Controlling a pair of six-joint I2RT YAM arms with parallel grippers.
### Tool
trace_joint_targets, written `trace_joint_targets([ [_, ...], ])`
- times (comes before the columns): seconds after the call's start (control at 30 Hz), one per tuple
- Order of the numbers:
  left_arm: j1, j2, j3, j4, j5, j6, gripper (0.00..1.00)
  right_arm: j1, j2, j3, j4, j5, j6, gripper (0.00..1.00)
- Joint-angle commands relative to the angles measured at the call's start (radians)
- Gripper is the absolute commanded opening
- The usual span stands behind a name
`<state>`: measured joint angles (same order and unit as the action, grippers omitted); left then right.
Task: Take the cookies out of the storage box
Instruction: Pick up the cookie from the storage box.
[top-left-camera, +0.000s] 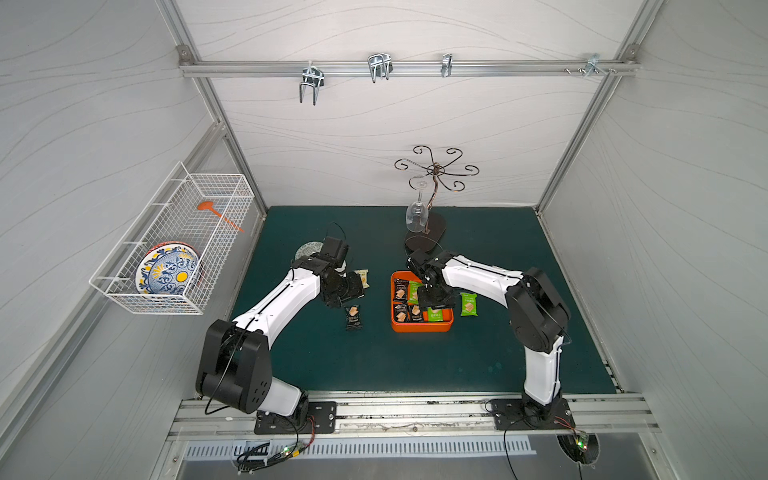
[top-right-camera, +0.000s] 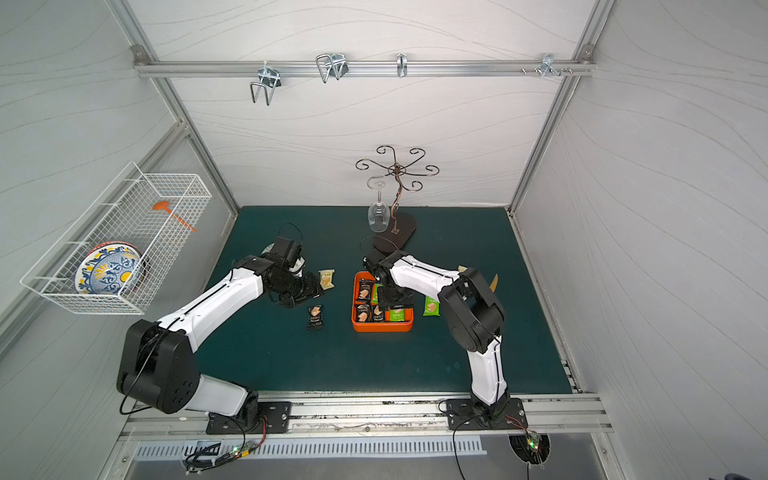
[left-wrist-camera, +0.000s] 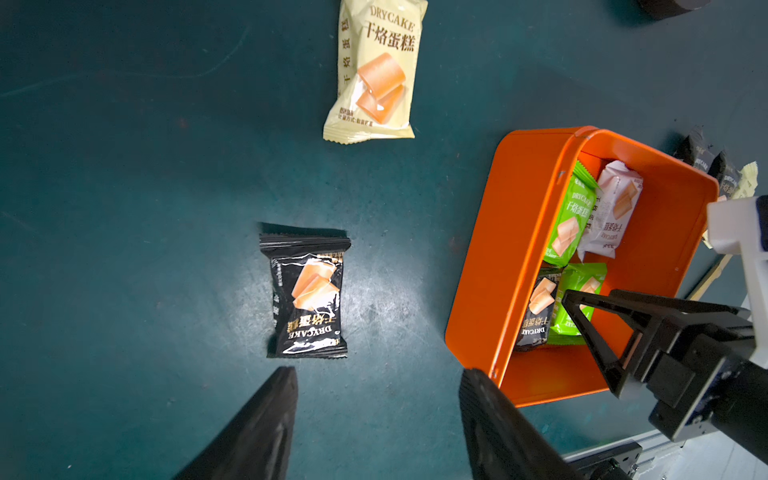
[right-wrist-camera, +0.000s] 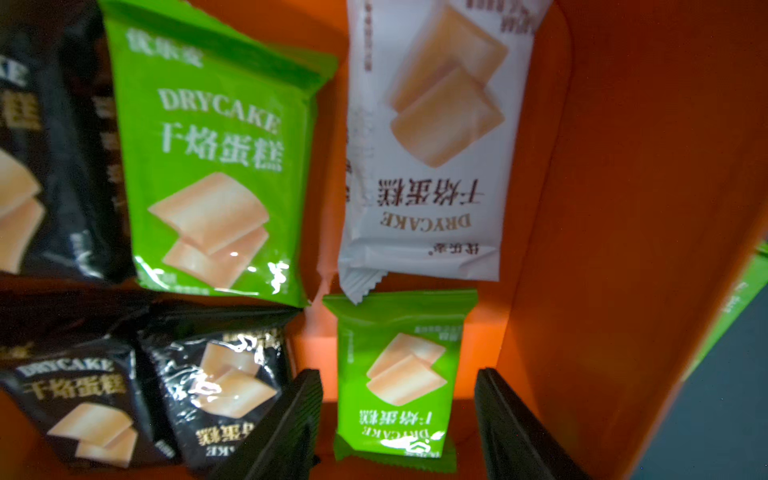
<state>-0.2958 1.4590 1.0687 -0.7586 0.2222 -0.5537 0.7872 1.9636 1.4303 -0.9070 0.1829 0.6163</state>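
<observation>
The orange storage box (top-left-camera: 422, 327) (top-right-camera: 382, 326) (left-wrist-camera: 511, 249) sits mid-mat. It holds several cookies: black, green and one white packet (right-wrist-camera: 432, 137). My right gripper (right-wrist-camera: 399, 374) (top-left-camera: 432, 300) is down inside the box, open. Its fingers straddle a small green packet (right-wrist-camera: 399, 374) with a gap on each side. More cookies lie on the mat, among them a black one (top-left-camera: 353, 316) (left-wrist-camera: 307, 295), a pale yellow one (top-left-camera: 363, 277) (left-wrist-camera: 376, 70) and a green one (top-left-camera: 468, 304). My left gripper (left-wrist-camera: 378, 374) hovers open and empty over bare mat, just short of the black packet and left of the box.
A metal stand (top-left-camera: 434, 195) with a hanging wine glass (top-left-camera: 417, 218) rises behind the box. A white wire basket (top-left-camera: 174, 245) with patterned plates hangs on the left wall. A round patterned disc (top-left-camera: 307, 250) lies under the left arm. More black packets (left-wrist-camera: 702, 162) lie beyond the box.
</observation>
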Motion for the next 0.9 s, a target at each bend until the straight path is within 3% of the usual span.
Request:
trace_joint_targets([
  [0.0,0.005,-0.022,0.015,0.01,0.004,0.009,0.67,-0.001,0.027,-0.003,-0.011,0.004,-0.011,0.64],
  [0.73,0.006,-0.015,0.024,0.001,-0.003,0.014,0.67,-0.029,0.073,-0.029,0.04,-0.007,-0.024,0.55],
  [0.87,0.006,-0.018,0.022,-0.001,-0.006,0.014,0.67,-0.029,0.069,-0.03,0.043,-0.012,-0.024,0.5],
])
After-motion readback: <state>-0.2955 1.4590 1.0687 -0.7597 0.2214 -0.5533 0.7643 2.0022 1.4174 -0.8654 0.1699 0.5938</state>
